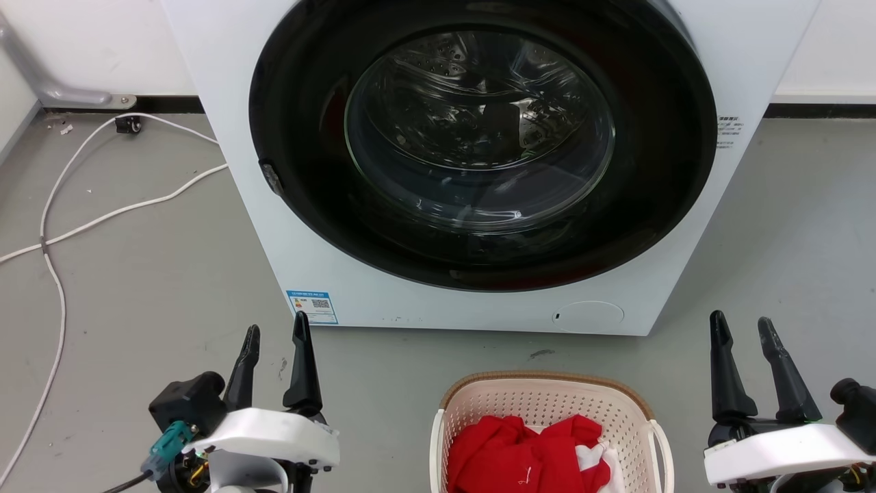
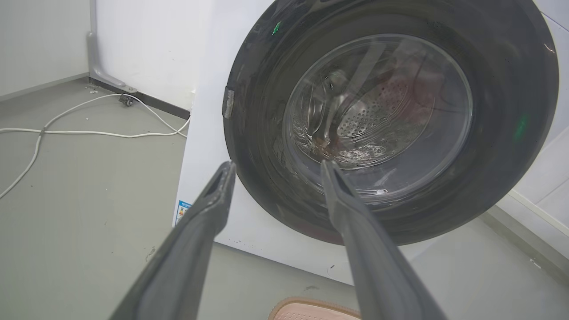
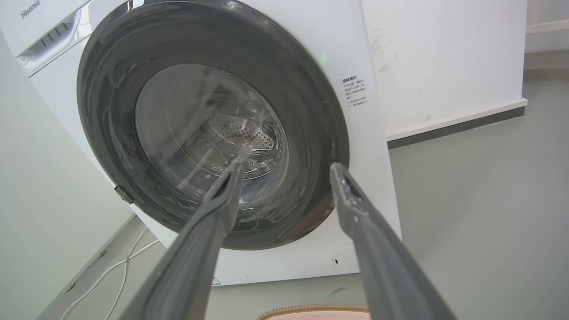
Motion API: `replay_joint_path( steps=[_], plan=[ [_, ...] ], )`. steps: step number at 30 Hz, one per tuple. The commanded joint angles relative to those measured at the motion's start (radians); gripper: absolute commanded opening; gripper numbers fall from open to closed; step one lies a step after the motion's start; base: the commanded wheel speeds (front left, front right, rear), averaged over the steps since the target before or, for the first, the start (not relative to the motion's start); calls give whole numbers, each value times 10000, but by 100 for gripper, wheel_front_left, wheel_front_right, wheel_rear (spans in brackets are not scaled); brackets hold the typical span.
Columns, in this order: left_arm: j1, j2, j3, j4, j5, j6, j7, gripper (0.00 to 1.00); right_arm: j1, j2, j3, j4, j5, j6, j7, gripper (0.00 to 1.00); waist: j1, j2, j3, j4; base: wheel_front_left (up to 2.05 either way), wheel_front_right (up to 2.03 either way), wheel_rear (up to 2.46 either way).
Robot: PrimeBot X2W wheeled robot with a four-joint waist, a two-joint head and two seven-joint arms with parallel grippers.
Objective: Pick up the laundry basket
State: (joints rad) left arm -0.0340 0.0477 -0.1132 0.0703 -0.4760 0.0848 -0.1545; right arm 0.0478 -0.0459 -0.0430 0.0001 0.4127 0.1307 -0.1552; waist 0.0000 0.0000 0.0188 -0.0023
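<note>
Big washing machine (image 1: 479,171) stands at the back, and the laundry basket (image 1: 544,404) sits on the floor (image 1: 137,287) just in front of it with red clothes (image 1: 520,452) inside. Far as I can tell nothing's done yet: the basket's untouched, so the reach, grab and lift are all left. The left tool (image 1: 276,323) and right tool (image 1: 740,318) both have their fingers spread and hold nothing. The basket's down between them, with each tool well off to its own side.

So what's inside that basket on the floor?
A crumpled red cloth lies in the laundry basket, with some white cloth at its right. Anything beneath them is covered, and the basket's near end is cut off by the picture edge.
</note>
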Motion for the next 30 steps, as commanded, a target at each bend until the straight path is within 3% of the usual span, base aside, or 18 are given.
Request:
replay_joint_path(
  steps=[1, 30],
  plan=[
    [54, 27, -40, -149, 335, 69, -113, 100, 98, -49, 22, -177, -338, 0, -102, 100, 0, 0, 3, -1, 0, 0, 0],
    [279, 33, -613, -39, 2821, 448, -750, 100, 490, -60, 92, -485, -2863, -1, -760, 100, 0, 0, -37, 12, 0, 0, 0]
  ],
)
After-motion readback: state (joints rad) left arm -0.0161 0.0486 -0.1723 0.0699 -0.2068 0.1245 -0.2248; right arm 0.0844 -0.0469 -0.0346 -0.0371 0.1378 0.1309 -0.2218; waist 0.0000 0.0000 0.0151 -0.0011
